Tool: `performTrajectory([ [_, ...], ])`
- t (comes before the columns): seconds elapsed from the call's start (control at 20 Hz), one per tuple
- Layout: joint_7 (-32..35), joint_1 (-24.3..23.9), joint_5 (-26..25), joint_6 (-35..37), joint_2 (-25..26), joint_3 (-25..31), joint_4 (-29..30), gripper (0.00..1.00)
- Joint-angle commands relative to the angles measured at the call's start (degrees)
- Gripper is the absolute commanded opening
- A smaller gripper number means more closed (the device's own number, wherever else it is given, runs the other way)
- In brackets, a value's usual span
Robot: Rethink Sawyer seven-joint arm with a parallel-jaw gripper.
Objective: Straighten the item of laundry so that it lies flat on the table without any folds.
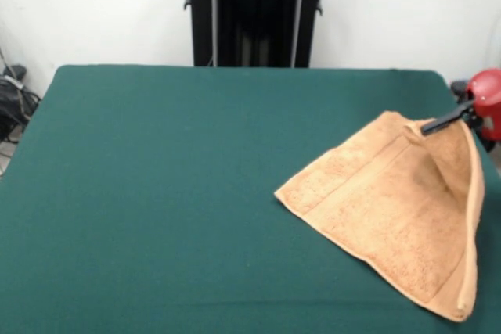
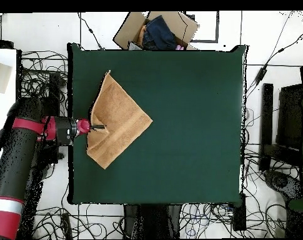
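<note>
The table [image 1: 156, 193] spread wide and green away from the gripper [image 1: 429, 126], most of it bare on the side the tool pointed toward. The towel [image 1: 391, 209] lay close under and just ahead of the tool, near the table edge the arm [image 2: 29, 134] reached in over, and it made a triangle, not a square, so part of it was probably doubled. The cloth rose in a peak to the tool's tip and sloped down from there to the felt, which suggested it was hanging from a pinch; one long hemmed edge ran down from that peak. The slim black fingers looked closed on the raised edge, likely to lift and draw it outward so the fold could open. The towel was not yet flat.
</note>
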Motion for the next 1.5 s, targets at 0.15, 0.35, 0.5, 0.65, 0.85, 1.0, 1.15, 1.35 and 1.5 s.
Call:
performTrajectory([
  [0.15,19.13,0.25,2.82,7.40,2.84,0.83,-5.29,0.00],
  [0.35,20.20,0.29,2.63,9.92,4.19,-0.02,-7.88,0.00],
  [0.5,20.93,0.05,2.58,11.64,5.24,-0.50,-9.92,0.00],
  [0.65,21.52,-0.13,2.40,13.87,6.25,-1.24,-11.91,0.00],
  [0.85,22.13,-0.20,1.98,14.69,7.31,-1.71,-13.33,0.00],
  [1.0,22.35,-0.17,1.90,15.15,7.76,-2.00,-13.94,0.00],
  [1.15,22.41,-0.26,1.91,15.56,8.17,-2.16,-14.70,0.00],
  [1.35,22.36,-0.51,2.06,17.02,8.79,-2.59,-16.12,0.00],
  [1.5,22.29,-0.49,2.16,18.12,9.30,-3.00,-17.08,0.00],
])
